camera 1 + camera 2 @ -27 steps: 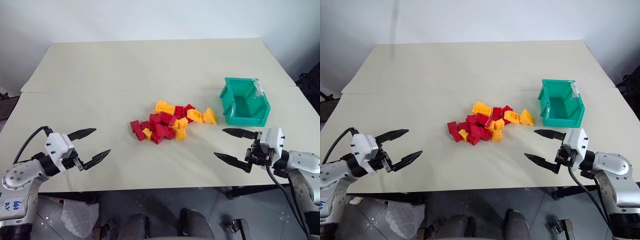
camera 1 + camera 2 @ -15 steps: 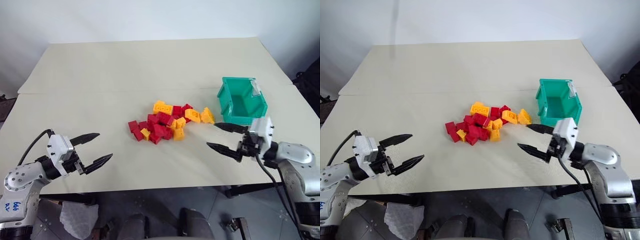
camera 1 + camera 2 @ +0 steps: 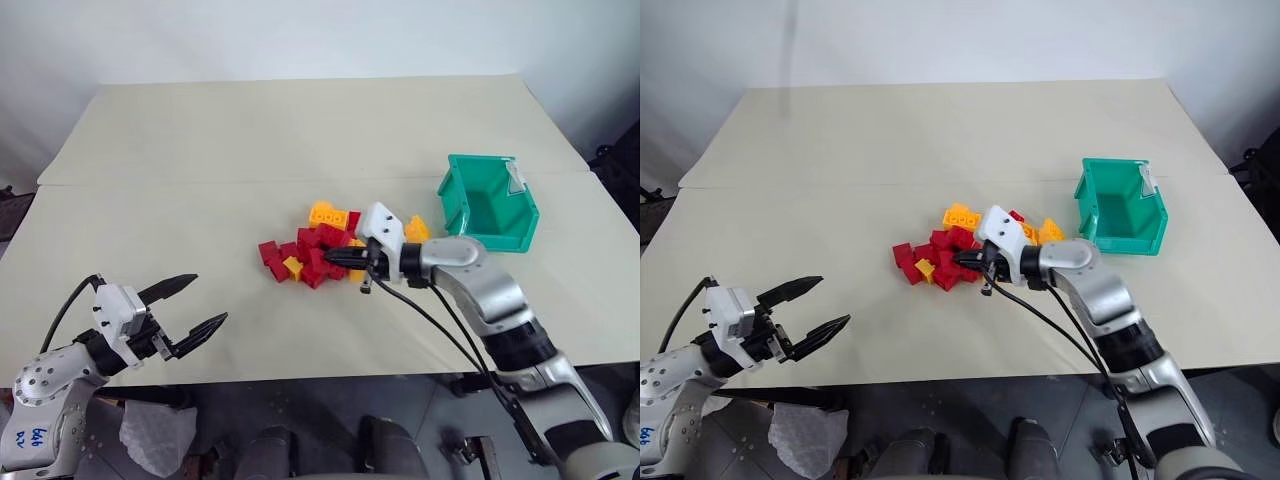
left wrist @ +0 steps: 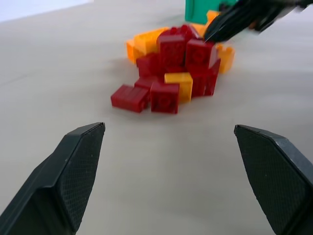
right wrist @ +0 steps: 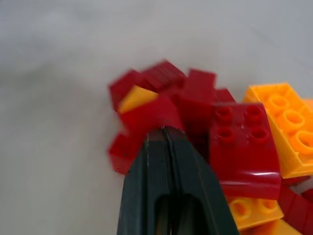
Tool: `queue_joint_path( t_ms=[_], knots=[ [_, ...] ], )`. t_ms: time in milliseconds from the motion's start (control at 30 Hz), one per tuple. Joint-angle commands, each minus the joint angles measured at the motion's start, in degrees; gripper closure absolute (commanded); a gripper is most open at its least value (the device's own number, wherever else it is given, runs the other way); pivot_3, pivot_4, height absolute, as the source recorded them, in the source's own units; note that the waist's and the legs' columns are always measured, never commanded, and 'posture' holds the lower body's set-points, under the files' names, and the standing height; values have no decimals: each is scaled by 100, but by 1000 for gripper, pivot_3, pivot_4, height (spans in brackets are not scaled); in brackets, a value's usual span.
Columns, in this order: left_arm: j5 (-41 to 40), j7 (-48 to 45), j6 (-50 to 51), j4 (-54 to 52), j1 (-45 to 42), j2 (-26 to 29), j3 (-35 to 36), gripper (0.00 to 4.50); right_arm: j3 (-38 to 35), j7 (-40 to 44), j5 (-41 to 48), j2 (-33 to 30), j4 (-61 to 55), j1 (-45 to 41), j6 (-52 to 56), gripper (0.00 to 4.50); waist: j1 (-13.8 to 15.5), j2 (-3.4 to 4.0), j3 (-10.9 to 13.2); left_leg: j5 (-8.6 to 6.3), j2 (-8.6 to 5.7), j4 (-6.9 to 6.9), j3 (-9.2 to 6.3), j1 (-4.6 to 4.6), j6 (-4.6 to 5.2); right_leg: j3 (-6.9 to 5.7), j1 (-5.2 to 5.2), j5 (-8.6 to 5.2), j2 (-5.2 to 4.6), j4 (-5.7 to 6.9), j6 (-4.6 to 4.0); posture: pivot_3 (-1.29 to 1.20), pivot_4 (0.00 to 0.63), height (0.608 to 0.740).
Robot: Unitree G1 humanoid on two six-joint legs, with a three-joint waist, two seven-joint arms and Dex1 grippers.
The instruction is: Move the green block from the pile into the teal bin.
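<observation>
Fingers of right tool (image 3: 340, 262) pressed together, tip against the pile (image 3: 325, 250); left tool (image 3: 196, 308) spread wide.

head pair: high, looking down | wrists: low, close, sharing pile (image 4: 173, 73)

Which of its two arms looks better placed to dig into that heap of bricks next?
The right. Its pincer, shut, is already at the pile, tips among the red bricks, with the teal bin on that side. The left pincer, open, hangs near the table's front edge, away from the bricks.
</observation>
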Motion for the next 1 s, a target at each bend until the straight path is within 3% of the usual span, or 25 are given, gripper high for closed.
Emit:
queue_joint_path(
  t_ms=[33,233,367,567,800,1000],
  knots=[
    [-42,165,-32,-281,-110,-43,22,0,17,-215,-318,234,476,-377,-183,4479,1,0,0,0,-1,0,0,-1,0,0,-2,0,0,3,0,0,150,740],
    [36,384,-50,-362,-171,-205,-122,0,-252,-845,-755,776,1979,-1120,-858,4479,-102,0,0,-1,-2,0,-1,3,-2,-1,-8,0,-2,26,0,0,150,740],
    [63,429,-76,-362,-205,-250,-207,0,-404,-821,-760,907,2270,-1194,-1131,4479,-130,-1,-1,-1,0,0,-2,2,-4,-1,-13,0,-1,30,0,0,150,740],
    [76,425,-118,-231,-305,-233,-244,0,-215,-232,-700,821,1429,-662,-854,4479,-126,-1,-1,-2,1,-1,1,3,-4,1,-15,0,-1,33,0,0,150,740],
    [96,400,-129,-128,-441,-227,-299,0,427,325,-823,425,-382,308,-183,4479,-103,-1,-1,-2,0,0,0,4,-5,1,-15,0,-2,38,0,0,150,740],
    [97,382,-144,-110,-416,-229,-285,0,-106,194,-427,376,-764,344,424,4479,-105,-2,-1,-2,0,2,1,4,-5,2,-15,0,-3,36,0,0,150,740]
  ],
)
